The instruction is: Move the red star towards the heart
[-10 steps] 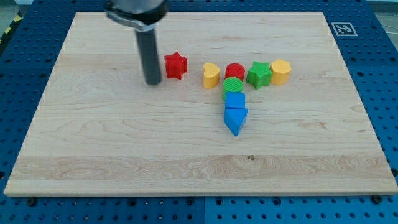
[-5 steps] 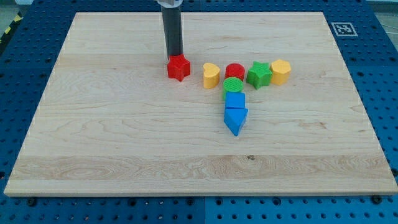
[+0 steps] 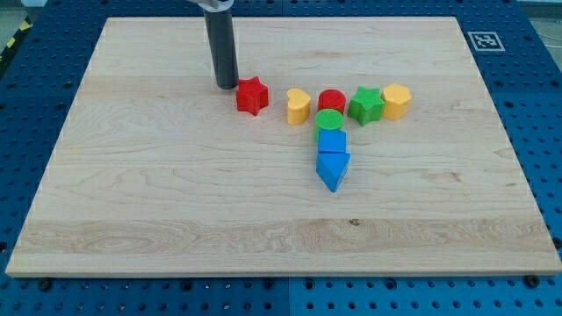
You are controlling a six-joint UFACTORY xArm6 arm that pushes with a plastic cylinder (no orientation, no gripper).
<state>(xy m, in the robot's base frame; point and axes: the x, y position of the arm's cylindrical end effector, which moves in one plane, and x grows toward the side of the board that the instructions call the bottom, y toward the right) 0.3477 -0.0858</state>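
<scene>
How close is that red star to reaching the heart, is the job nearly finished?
Nearly. The red star sits just left of the yellow heart, with a small gap of bare board between them. My tip stands at the star's upper left, about touching it, placed to push rightward. What is left is closing that last gap.
</scene>
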